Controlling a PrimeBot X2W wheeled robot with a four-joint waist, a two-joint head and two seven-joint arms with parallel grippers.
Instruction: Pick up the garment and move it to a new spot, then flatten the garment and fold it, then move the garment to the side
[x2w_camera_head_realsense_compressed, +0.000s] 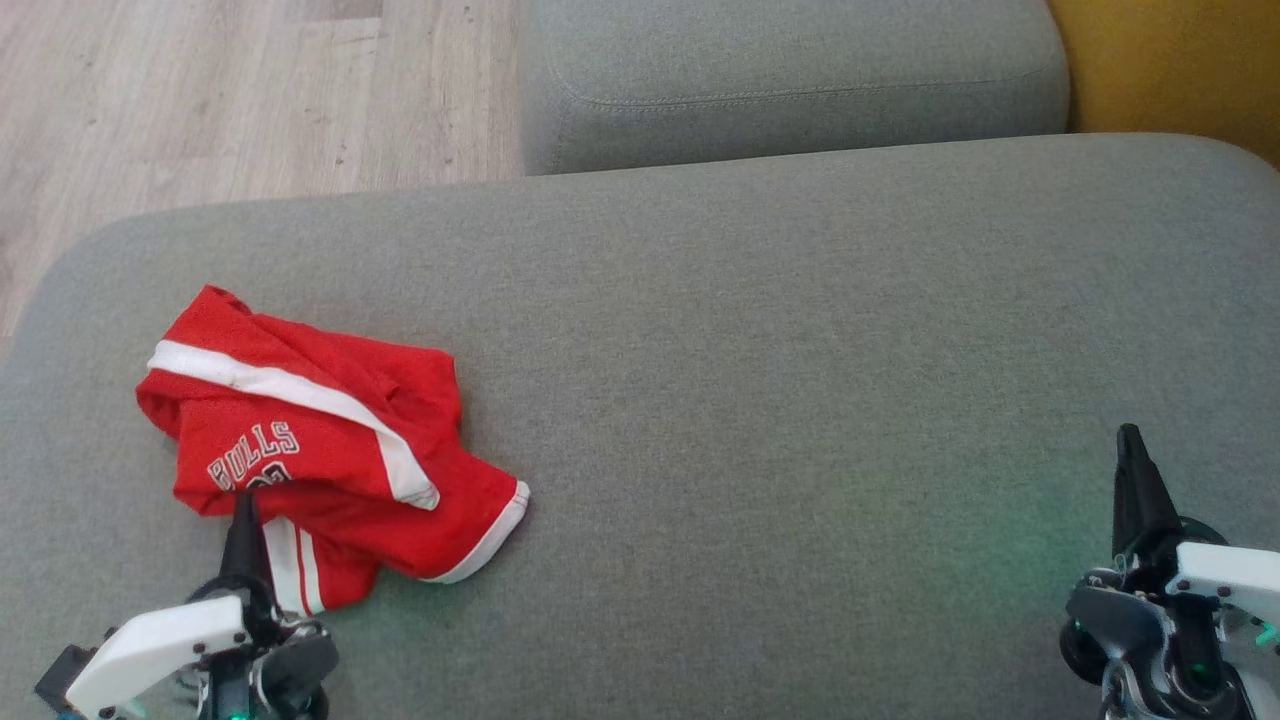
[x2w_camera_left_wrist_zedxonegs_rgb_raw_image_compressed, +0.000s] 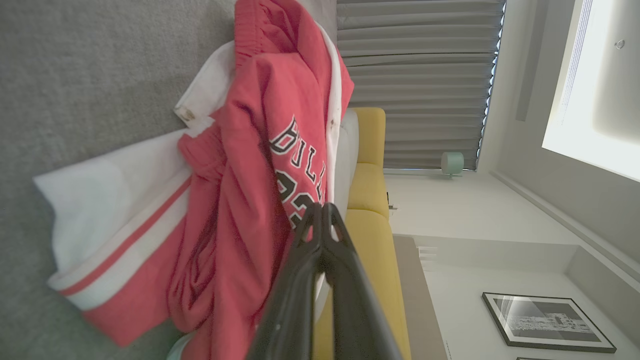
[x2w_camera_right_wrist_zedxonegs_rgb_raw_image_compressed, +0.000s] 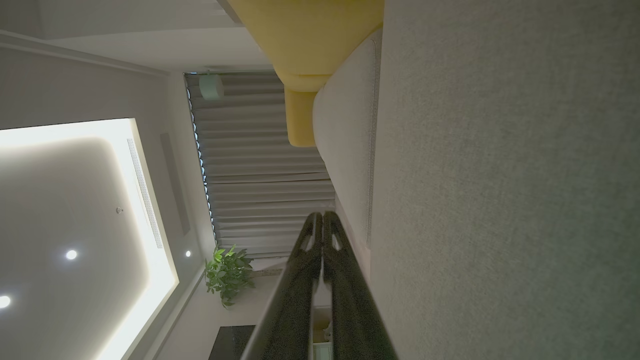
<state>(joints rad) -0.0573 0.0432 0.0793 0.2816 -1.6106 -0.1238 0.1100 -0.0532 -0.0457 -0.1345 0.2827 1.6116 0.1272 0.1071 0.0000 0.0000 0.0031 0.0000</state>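
The garment (x2w_camera_head_realsense_compressed: 330, 440) lies crumpled at the left of the grey cushion (x2w_camera_head_realsense_compressed: 760, 400). It is red, with "BULLS" lettering, a white sleeve with red stripes near me and a white band across its top. I cannot tell whether the banded red part is a separate piece. My left gripper (x2w_camera_head_realsense_compressed: 243, 500) is shut, its tip at the garment's near edge just below the lettering. In the left wrist view the closed left gripper (x2w_camera_left_wrist_zedxonegs_rgb_raw_image_compressed: 322, 207) stands in front of the number on the garment (x2w_camera_left_wrist_zedxonegs_rgb_raw_image_compressed: 250, 175), with no cloth seen between the fingers. My right gripper (x2w_camera_head_realsense_compressed: 1130, 435) is shut far to the right over bare cushion, also as the right gripper (x2w_camera_right_wrist_zedxonegs_rgb_raw_image_compressed: 322, 215).
A second grey cushion (x2w_camera_head_realsense_compressed: 790, 80) adjoins the far edge. Wooden floor (x2w_camera_head_realsense_compressed: 200, 90) lies beyond the cushion's rounded far-left corner. A yellow seat (x2w_camera_head_realsense_compressed: 1170, 60) stands at the far right. Wide bare cushion stretches between the garment and my right gripper.
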